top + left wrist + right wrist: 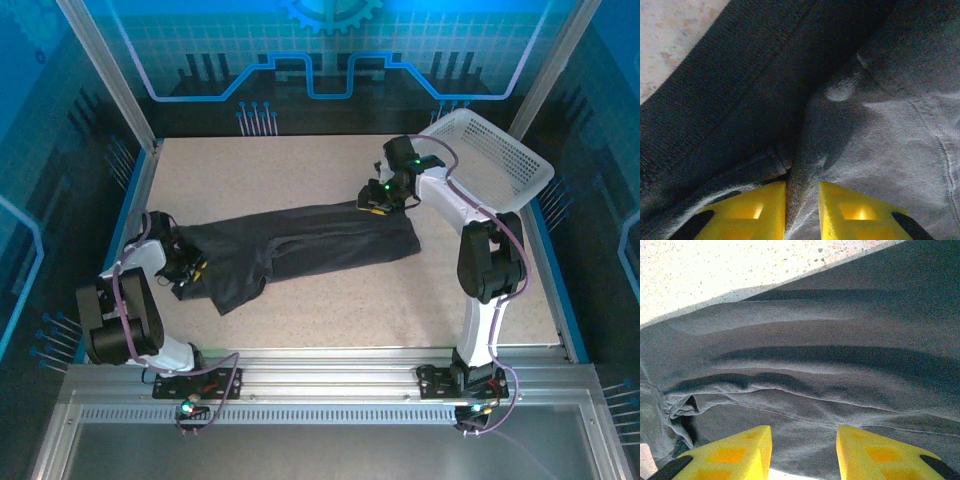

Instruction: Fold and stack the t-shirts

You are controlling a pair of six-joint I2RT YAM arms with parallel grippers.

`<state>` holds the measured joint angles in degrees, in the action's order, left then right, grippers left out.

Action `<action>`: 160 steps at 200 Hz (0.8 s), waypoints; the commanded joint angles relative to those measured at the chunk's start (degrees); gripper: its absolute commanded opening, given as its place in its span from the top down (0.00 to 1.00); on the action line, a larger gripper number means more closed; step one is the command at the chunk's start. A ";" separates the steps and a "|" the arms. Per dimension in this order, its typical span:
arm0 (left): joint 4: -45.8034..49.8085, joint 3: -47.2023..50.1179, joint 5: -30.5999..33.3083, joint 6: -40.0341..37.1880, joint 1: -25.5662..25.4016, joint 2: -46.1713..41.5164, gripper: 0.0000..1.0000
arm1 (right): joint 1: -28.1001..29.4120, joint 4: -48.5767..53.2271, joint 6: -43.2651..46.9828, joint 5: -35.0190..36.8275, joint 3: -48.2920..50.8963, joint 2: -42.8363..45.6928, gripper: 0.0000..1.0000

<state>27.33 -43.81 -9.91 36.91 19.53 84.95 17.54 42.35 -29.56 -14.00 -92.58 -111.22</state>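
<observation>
One dark charcoal t-shirt (pixel 300 245) lies in a long crumpled band across the middle of the table. At its left end, my left gripper (pixel 190 270) is low on the cloth. In the left wrist view its yellow fingers (pixel 765 212) stand part open over the t-shirt (pixel 890 140). My right gripper (pixel 372 205) is at the shirt's far right edge. In the right wrist view its yellow fingers (pixel 735 455) stand apart over the t-shirt (pixel 815 365), with flat cloth lying between them and a sliver of table below.
A white lattice basket (pixel 500 160) is tilted at the back right corner, just behind the right arm. Speckled tabletop (pixel 300 165) lies bare behind and in front of the shirt. Metal frame rails border the table.
</observation>
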 commanded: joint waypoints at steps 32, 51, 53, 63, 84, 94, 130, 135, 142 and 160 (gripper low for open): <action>4.26 2.42 -1.89 -1.44 -1.78 -3.50 0.79 | 0.91 -0.40 -0.89 -1.07 -1.30 0.04 0.59; 4.78 3.20 -1.84 -1.99 -1.78 -3.91 0.79 | 0.86 -0.51 -0.85 -1.29 -1.46 -0.05 0.59; 4.82 3.29 -1.86 -2.03 -1.78 -3.93 0.78 | 0.90 -0.51 -0.87 -1.29 -1.47 -0.12 0.59; 5.07 3.37 -2.03 -2.11 -1.78 -3.91 0.77 | 0.88 -0.42 -0.91 -1.36 -1.59 -0.14 0.59; 5.36 3.63 -1.65 -2.83 -1.79 -3.99 0.77 | 0.89 -0.40 -0.80 -1.32 -1.34 0.17 0.59; 5.22 3.65 -1.43 -3.05 -1.79 -3.83 0.81 | 0.91 -0.31 -0.67 -1.35 -1.19 0.46 0.59; 5.75 2.43 -1.62 -1.48 -1.89 -5.31 1.00 | 0.83 -0.02 -0.32 -1.04 -0.16 1.34 0.59; 6.27 2.30 -1.53 -1.10 -1.90 -5.91 1.00 | 0.83 -0.07 -0.32 -1.10 -0.02 1.51 0.59; 7.18 2.03 -1.26 -0.43 -1.95 -6.86 1.00 | 0.83 -0.07 -0.34 -1.00 0.15 1.66 0.59; 11.14 0.88 -0.31 1.49 -1.95 -8.62 1.00 | 0.87 -0.07 -0.41 -0.98 0.50 2.01 0.59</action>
<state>32.47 -41.04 -10.76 36.07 18.04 79.57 17.69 42.33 -29.95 -14.02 -92.66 -111.22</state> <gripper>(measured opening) 0.053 0.406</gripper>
